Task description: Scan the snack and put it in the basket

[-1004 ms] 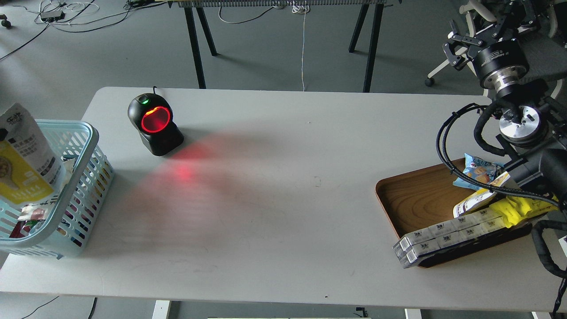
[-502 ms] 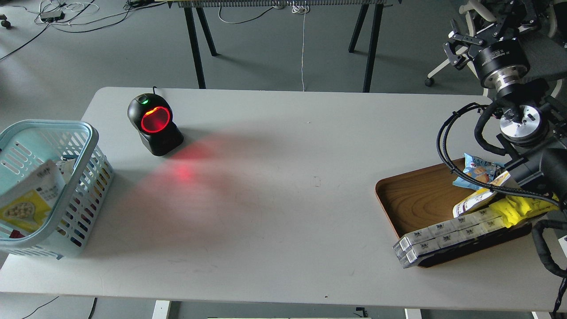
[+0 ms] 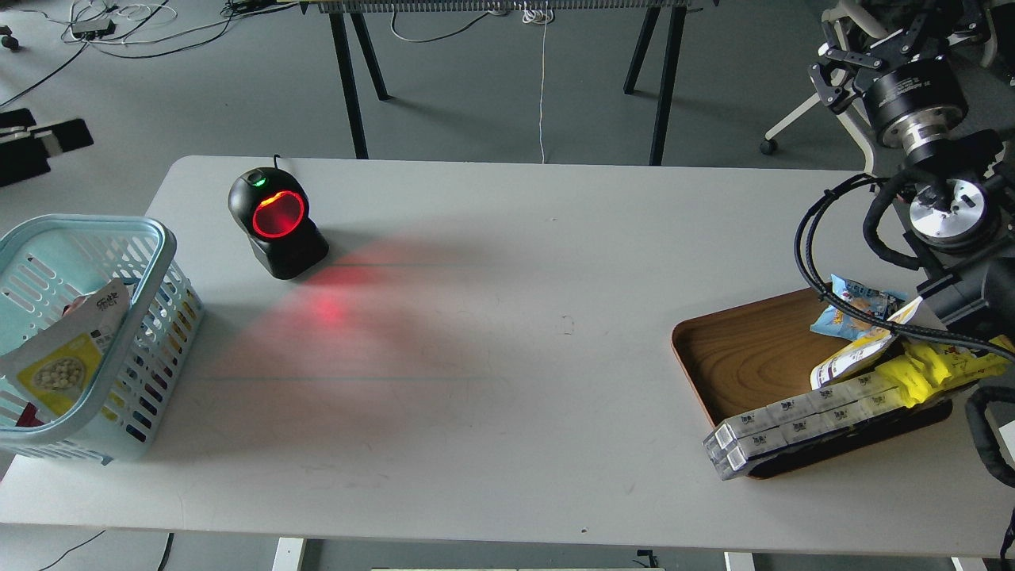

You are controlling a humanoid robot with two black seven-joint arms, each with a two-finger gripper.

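Observation:
The snack (image 3: pixel 67 361), a yellow and white pouch picturing pale beans, lies tilted inside the light blue basket (image 3: pixel 155 238) at the table's left edge, leaning on the basket's near right wall. My left gripper (image 3: pixel 36 139) shows as two dark fingers apart at the far left edge, above and behind the basket, holding nothing. My right gripper (image 3: pixel 888 36) is raised at the top right, beyond the table's far edge, open and empty.
A black scanner (image 3: pixel 277 222) with a glowing red ring stands at the back left and casts red light on the table. A brown wooden tray (image 3: pixel 737 357) at the right holds a blue snack bag (image 3: pixel 852 305), a yellow pack (image 3: pixel 936 369) and white boxes (image 3: pixel 793 428).
The snack was held upright over the basket's left side, then dropped in and now rests there. My left gripper has let go and drawn up and toward the back. My right arm shifted slightly right.

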